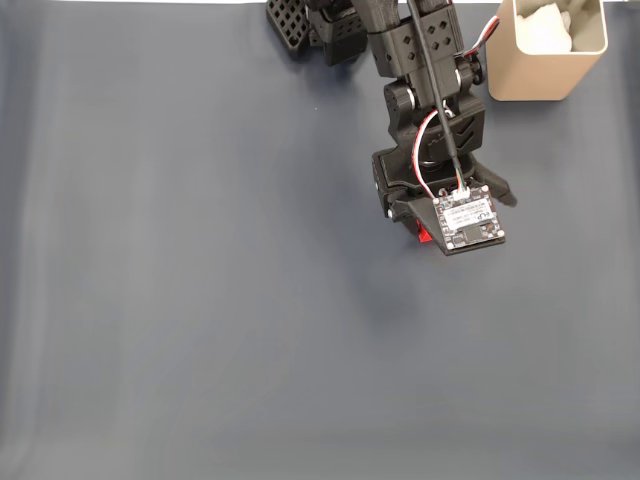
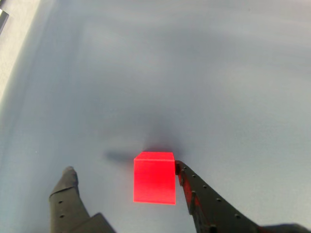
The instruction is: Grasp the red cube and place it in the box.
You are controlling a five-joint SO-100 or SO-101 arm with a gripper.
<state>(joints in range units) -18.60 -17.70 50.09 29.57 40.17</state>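
Already the fingers [image 2: 124,177] stand open around the red cube [image 2: 154,178], one touching its right face, the other apart. Close squarely before lifting toward the box [image 1: 545,50].

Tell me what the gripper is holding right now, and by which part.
Nothing is held yet. In the wrist view the gripper is open around the red cube: one finger touches its right side, the other stands clear on the left.
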